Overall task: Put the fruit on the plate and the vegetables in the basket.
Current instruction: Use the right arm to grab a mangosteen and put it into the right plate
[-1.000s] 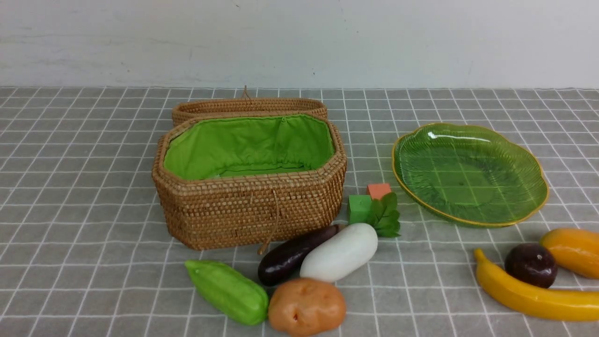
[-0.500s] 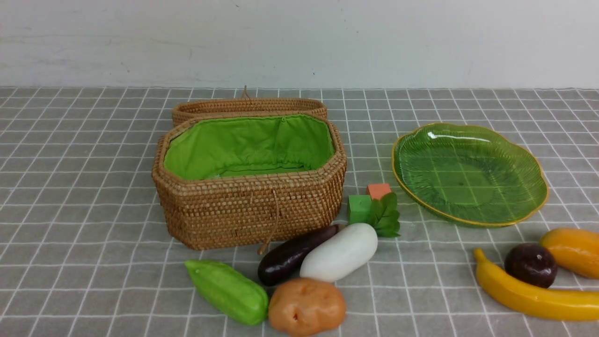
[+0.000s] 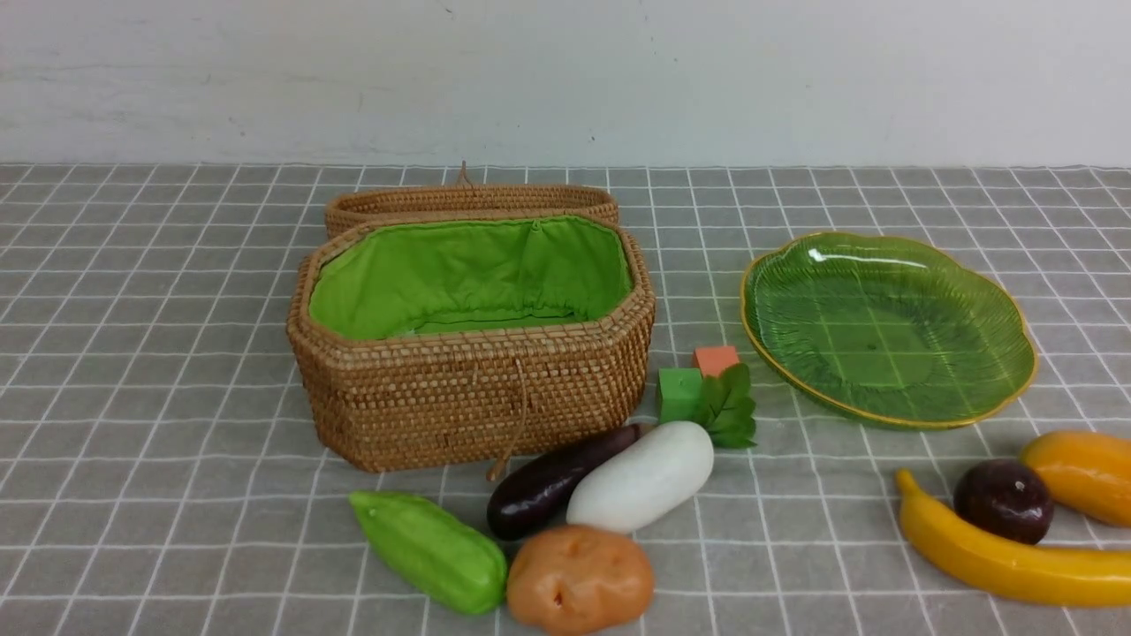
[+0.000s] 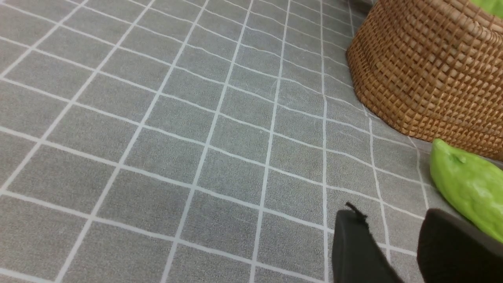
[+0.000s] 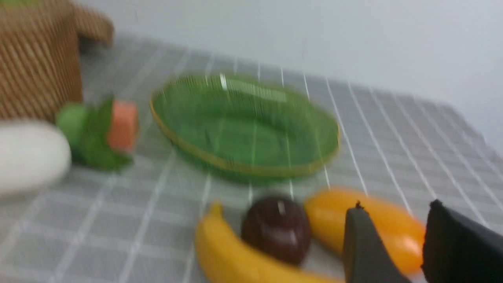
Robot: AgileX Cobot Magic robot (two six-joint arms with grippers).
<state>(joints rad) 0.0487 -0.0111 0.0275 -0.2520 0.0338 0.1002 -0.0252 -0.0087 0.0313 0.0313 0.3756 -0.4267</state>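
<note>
As my wrist cameras show it, the left gripper (image 4: 391, 212) sits parted with nothing between its fingers, close to the gourd (image 3: 428, 548), and the right gripper (image 5: 396, 205) is likewise parted, holding nothing, near the mango (image 3: 1078, 473). That mango, the banana (image 3: 998, 556) and the purple fruit (image 3: 1003, 499) lie together on the desk (image 3: 132, 397) in front of the plate (image 3: 888, 327); gourd, eggplant (image 3: 548, 481), radish (image 3: 641, 477) and potato (image 3: 579, 579) cluster before the open basket (image 3: 468, 397)

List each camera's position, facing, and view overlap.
Front: between the arms, facing forward at brown woven rattan basket, translucent green glass plate; no arm visible.
Left wrist: on left arm, facing down at basket wall, bright green ridged gourd; left pincer open.
Right wrist: on right arm, blurred, facing plate, long yellow banana, orange-yellow oval mango; right pincer open.
Shared: basket in all three.
</note>
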